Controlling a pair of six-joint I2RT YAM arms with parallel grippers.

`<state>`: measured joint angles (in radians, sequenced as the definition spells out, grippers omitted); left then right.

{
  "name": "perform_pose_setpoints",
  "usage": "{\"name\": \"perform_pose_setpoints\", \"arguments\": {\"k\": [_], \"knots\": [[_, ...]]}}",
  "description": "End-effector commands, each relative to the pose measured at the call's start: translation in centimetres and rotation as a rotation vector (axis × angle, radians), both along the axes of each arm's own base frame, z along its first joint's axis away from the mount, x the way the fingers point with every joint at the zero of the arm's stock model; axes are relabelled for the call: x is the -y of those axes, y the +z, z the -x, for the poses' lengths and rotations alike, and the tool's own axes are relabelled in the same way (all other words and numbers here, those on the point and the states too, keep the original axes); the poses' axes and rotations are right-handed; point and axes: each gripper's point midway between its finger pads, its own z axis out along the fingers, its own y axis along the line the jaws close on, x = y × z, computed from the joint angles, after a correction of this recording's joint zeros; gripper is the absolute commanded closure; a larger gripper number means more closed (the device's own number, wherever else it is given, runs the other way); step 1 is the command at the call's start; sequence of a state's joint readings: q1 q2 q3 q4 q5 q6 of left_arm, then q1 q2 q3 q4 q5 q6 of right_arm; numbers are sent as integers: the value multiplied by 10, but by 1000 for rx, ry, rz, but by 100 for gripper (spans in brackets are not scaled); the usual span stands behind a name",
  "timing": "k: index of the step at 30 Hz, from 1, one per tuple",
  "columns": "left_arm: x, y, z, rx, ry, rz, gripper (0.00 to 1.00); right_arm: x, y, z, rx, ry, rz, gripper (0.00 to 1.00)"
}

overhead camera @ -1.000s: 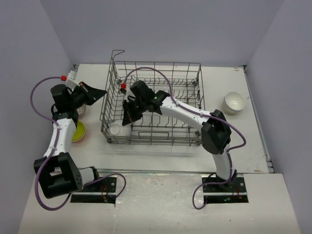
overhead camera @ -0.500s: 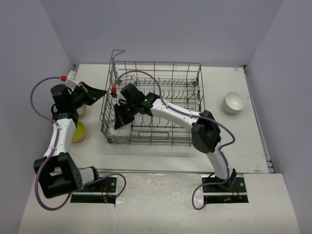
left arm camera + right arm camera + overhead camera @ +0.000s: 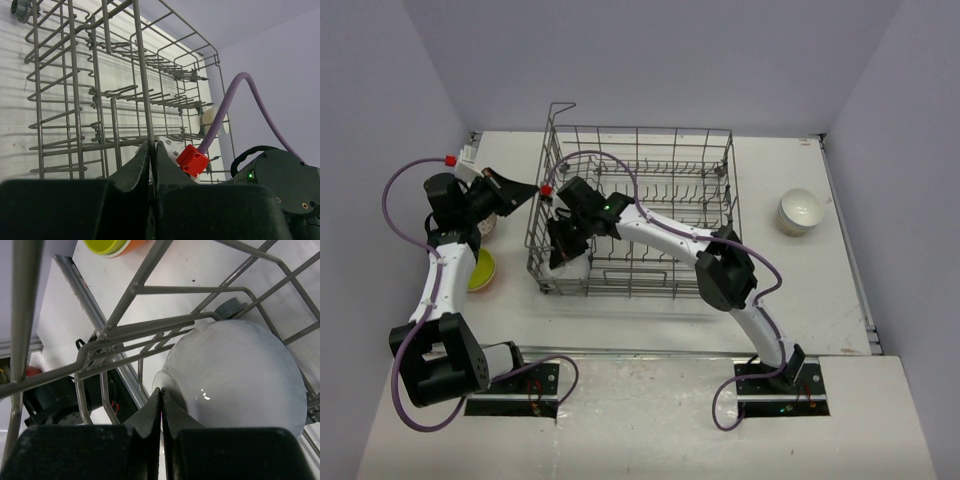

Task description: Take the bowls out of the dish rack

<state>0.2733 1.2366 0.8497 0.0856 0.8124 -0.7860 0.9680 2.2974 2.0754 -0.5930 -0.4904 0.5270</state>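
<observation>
The grey wire dish rack (image 3: 650, 160) stands mid-table. A white bowl (image 3: 563, 268) lies upside down in its near-left corner. In the right wrist view the bowl (image 3: 240, 375) fills the right side. My right gripper (image 3: 558, 248) reaches inside the rack, and its jaws (image 3: 161, 390) are pressed together with the tips against the bowl's foot ring. My left gripper (image 3: 533, 189) is at the rack's left wall. In the left wrist view it (image 3: 152, 146) is shut on the rack's top rail.
A white bowl (image 3: 799, 211) sits on the table right of the rack. A yellow-green bowl nested in an orange one (image 3: 480, 270) sits left of the rack, also in the right wrist view (image 3: 107, 246). The right arm's purple cable (image 3: 225, 107) arches over the rack.
My right gripper has moved left and nearer inside the rack, down to the white bowl in the near-left corner. The left arm has not moved.
</observation>
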Motion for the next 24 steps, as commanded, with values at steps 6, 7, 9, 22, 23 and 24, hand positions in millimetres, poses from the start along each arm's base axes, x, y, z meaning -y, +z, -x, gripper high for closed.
{"name": "perform_pose_setpoints", "arguments": {"k": [6, 7, 9, 22, 23, 24], "knots": [[4, 0, 9, 4, -18, -10, 100, 5, -10, -33, 54, -110, 72, 100], [4, 0, 10, 6, -19, -12, 100, 7, -10, -37, 63, -125, 78, 100], [4, -1, 10, 1, -19, -12, 100, 12, -11, -47, 57, -153, 81, 100], [4, 0, 10, 0, -21, -17, 100, 37, -18, -94, 38, -199, 93, 100], [4, -1, 10, -2, -21, -16, 100, 39, -16, -98, 44, -202, 89, 100], [4, -2, 10, -4, -19, -16, 100, 37, -14, -102, 50, -202, 79, 100]]}}
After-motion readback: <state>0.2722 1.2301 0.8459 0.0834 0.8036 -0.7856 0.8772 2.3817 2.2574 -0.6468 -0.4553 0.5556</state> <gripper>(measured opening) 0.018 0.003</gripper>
